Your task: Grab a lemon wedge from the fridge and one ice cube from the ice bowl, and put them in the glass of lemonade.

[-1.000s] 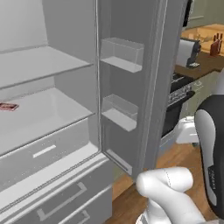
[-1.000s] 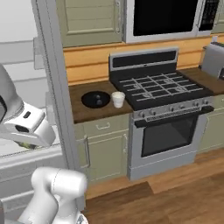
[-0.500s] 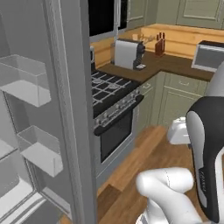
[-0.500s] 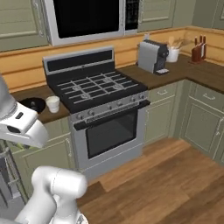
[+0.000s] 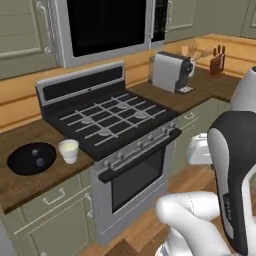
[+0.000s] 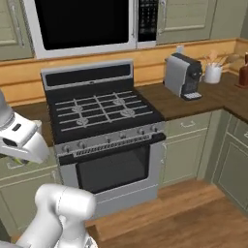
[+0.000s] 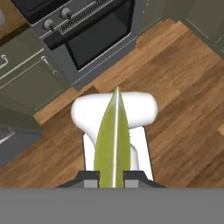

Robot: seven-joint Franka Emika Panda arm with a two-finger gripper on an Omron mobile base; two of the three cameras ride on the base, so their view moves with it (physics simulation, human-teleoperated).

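Fingers [image 7: 89, 178] of the gripper [image 7: 113, 177] stand nearly together, pinched on the lemon wedge [image 7: 113, 140], which rises between them as a long yellow-green sliver. Beyond it in the hand view lies the wooden floor [image 7: 183, 100], with the oven door [image 7: 94, 39] and green cabinets [image 7: 26, 70] at the far edge.

From the left base view, the dark wooden counter [image 5: 35, 185] runs along the wall. On its left part sits the ice bowl [image 5: 31, 158], black and shallow, with two small pale ice cubes [image 5: 40, 161] inside. Just to the right of the bowl, close to the stove's edge, stands the glass of lemonade [image 5: 68, 151]. The stove [image 5: 110, 125] has grey grates and a row of knobs, and a microwave [image 5: 102, 27] hangs above it. Further right on the counter are a grey coffee machine [image 5: 171, 72] and a knife block [image 5: 217, 60].

From the right base view, the stove [image 6: 99, 114] is in the middle, the coffee machine [image 6: 183, 75] to its right, and a white pot of utensils [image 6: 212, 72] beyond that. Green cabinets [image 6: 186, 145] stand under the counter, over the wooden floor [image 6: 193, 218].
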